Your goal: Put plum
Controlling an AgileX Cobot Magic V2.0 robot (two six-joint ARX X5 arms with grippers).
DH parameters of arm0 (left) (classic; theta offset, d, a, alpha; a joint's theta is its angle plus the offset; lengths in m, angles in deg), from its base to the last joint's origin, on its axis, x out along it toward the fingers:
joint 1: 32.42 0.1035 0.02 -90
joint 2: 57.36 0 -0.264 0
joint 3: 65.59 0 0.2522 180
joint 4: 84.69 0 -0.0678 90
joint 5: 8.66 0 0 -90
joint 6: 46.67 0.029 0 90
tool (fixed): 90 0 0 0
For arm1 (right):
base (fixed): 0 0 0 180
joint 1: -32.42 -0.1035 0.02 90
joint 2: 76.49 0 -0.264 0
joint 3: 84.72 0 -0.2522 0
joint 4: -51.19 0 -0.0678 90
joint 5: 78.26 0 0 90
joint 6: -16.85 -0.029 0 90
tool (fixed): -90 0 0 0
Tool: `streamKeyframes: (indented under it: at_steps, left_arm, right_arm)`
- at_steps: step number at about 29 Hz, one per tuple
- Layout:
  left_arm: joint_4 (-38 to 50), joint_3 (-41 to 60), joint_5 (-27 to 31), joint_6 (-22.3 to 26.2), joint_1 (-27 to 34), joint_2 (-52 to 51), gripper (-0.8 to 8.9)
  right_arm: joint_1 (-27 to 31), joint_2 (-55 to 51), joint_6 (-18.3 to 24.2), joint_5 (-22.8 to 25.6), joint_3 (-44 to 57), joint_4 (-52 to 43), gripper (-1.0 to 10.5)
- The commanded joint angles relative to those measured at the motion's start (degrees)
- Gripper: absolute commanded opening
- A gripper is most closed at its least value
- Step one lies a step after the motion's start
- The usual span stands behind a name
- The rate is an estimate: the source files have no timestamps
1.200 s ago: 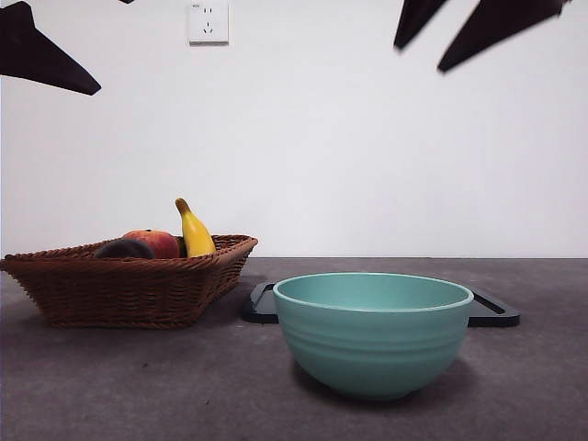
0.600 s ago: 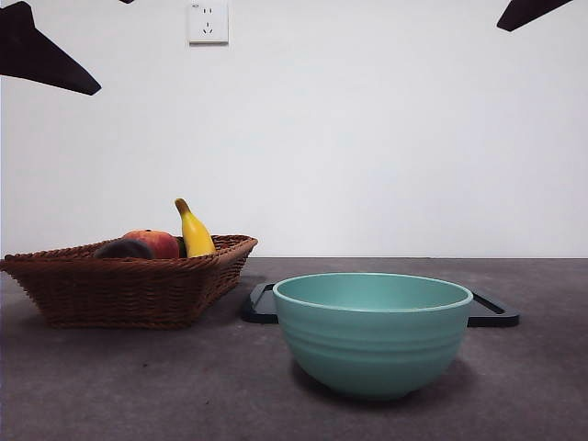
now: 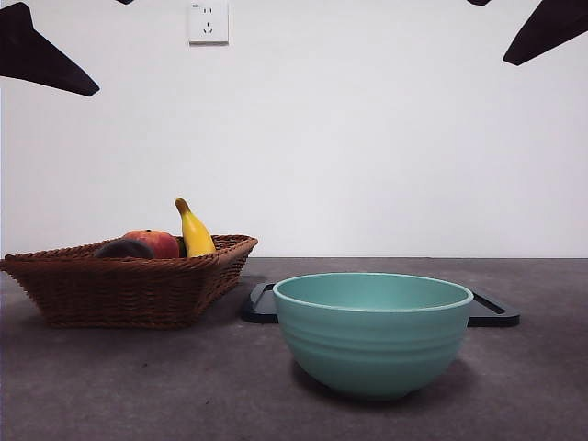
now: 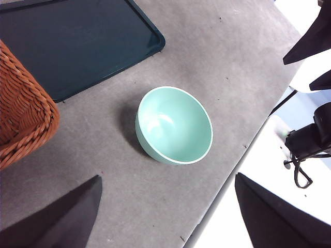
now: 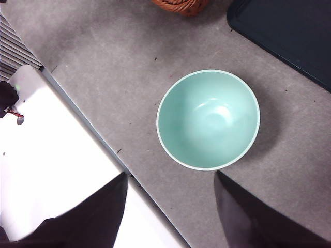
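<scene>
- White wall [image 3: 367, 138] filled the background, with a white power socket [image 3: 208, 21] high up on the left, above a grey table [image 3: 138, 386].
- A brown woven basket [image 3: 129, 285] stood on the left side of the table.
- The plum [image 3: 124, 249], dark and almost black, lay inside the basket, only its top showing over the near rim.
- A red-orange fruit [image 3: 158, 243] sat just behind and to the right of the plum, touching it as far as could be seen.
- A yellow banana [image 3: 194, 231] stood propped up at the right of that fruit, its dark stem pointing upward.
- A pale green bowl [image 3: 372, 331] sat empty near the front of the table, right of the basket and apart from it.
- A dark flat tray [image 3: 491, 312] lay behind the bowl, reaching toward the basket's right corner.
- The left gripper [image 4: 168, 217] hung high above the table with its jaws spread wide, holding nothing; the bowl showed beyond them.
- The right gripper [image 5: 170, 212] also hung high, off to the right of the bowl, jaws spread and empty.
- In the front view only black tips showed at the upper corners.
</scene>
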Motion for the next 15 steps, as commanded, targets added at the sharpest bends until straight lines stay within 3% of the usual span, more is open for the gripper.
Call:
streamKeyframes:
  at_steps: [1,5,8,12,15]
  left_arm:
    - [0.4,-0.9,-0.2,0.7,-0.2,0.4,4.04]
    - [0.4,-0.9,-0.2,0.7,-0.2,0.4,3.93]
    - [0.5,-0.9,-0.2,0.7,-0.2,0.4,2.71]
    - [0.6,-0.9,-0.2,0.7,-0.2,0.4,0.35]
    - [0.6,-0.9,-0.2,0.7,-0.2,0.4,0.07]
  right_arm:
    - [-0.4,0.4,0.9,-0.1,-0.5,-0.5,2.7]
    - [-0.4,0.4,0.9,-0.1,-0.5,-0.5,2.7]
    - [-0.4,0.4,0.9,-0.1,-0.5,-0.5,2.6]
    - [-0.4,0.4,0.9,-0.1,-0.5,-0.5,0.2]
    - [-0.4,0.4,0.9,-0.1,-0.5,-0.5,0.0]
